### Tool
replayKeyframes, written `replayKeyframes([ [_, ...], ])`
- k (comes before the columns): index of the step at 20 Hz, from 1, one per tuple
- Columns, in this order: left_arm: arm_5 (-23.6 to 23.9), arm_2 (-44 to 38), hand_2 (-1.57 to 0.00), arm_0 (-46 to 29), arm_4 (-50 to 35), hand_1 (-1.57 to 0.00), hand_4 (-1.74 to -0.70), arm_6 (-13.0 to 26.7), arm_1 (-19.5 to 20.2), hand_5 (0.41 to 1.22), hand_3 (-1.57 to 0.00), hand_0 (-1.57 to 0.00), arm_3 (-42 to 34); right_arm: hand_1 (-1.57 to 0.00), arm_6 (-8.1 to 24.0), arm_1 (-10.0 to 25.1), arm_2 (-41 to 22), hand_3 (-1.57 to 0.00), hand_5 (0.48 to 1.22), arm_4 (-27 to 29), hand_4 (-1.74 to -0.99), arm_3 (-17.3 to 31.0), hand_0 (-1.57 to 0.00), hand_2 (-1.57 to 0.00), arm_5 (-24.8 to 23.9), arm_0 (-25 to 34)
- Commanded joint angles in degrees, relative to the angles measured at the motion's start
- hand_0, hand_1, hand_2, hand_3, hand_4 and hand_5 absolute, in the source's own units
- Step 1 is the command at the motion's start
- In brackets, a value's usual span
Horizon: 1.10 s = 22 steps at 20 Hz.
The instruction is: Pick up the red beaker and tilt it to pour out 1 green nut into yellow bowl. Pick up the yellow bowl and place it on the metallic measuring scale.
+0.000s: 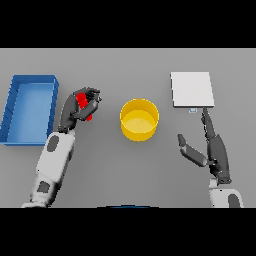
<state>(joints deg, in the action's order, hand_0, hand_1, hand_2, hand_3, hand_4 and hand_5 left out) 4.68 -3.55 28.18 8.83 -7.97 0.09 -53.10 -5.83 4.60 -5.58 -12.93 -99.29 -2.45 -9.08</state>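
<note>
My left hand (80, 107) has its fingers curled round the red beaker (86, 106), holding it left of the yellow bowl (139, 119). Most of the beaker is hidden by the fingers, and no green nut shows. The bowl stands in the middle of the table and looks empty inside. At the back right lies the metallic measuring scale (192, 89), a pale square plate. My right hand (212, 145) is below the scale and right of the bowl, open, with its fingers straight and pointing toward the scale and its thumb spread toward the bowl.
A blue tray (30, 107) with raised walls sits at the far left, beside my left forearm. Grey table (130, 170) surface spreads between the bowl and both arms.
</note>
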Motion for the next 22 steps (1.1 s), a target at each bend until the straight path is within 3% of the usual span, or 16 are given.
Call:
replayKeyframes([
  [1,-0.3,0.6,-1.03,0.0,0.7,-1.01,-1.57,-0.6,0.2,1.042,-0.93,-0.99,0.1,0.00,0.3,0.1,0.0,0.00,0.645,0.0,-1.254,0.0,0.00,0.00,0.1,0.4],
  [3,-0.5,1.8,-1.23,0.1,1.6,-1.21,-1.57,-2.9,0.4,1.106,-1.09,-1.20,0.8,0.00,0.8,-0.5,-0.3,0.00,0.643,-0.6,-1.250,0.7,0.00,0.00,-0.4,0.7],
  [6,-0.1,1.7,-1.40,0.3,2.2,-1.39,-1.51,-0.7,-0.3,1.162,-1.33,-1.38,0.4,0.00,0.5,-1.1,-0.3,0.00,0.645,-0.5,-1.257,0.9,0.00,0.00,-0.9,1.2],
  [9,1.3,1.0,-1.48,0.1,0.6,-1.48,-1.62,-1.2,-1.0,1.140,-1.45,-1.47,-0.6,0.00,0.3,-0.4,0.4,0.00,0.643,0.8,-1.260,0.0,0.00,0.00,-0.2,0.4],
  [13,2.3,1.0,-1.53,-0.3,-1.6,-1.53,-1.69,-1.1,-0.7,1.118,-1.52,-1.53,-5.3,0.00,-0.7,0.1,0.1,0.00,0.647,-0.1,-1.259,0.1,0.00,0.00,-0.1,-0.3],
  [18,2.3,7.1,-1.56,0.7,3.1,-1.56,-1.72,4.1,2.7,1.117,-1.55,-1.56,-11.8,0.00,-1.2,0.2,-0.1,0.00,0.661,-0.9,-1.261,0.4,0.00,0.00,-0.5,0.1],
  [22,-0.3,13.3,-1.56,2.9,9.2,-1.56,-1.73,11.0,6.6,1.122,-1.56,-1.56,-13.0,0.00,-0.7,0.4,-0.6,0.00,0.674,-2.1,-1.256,0.3,0.00,0.00,-0.6,-0.3],
])
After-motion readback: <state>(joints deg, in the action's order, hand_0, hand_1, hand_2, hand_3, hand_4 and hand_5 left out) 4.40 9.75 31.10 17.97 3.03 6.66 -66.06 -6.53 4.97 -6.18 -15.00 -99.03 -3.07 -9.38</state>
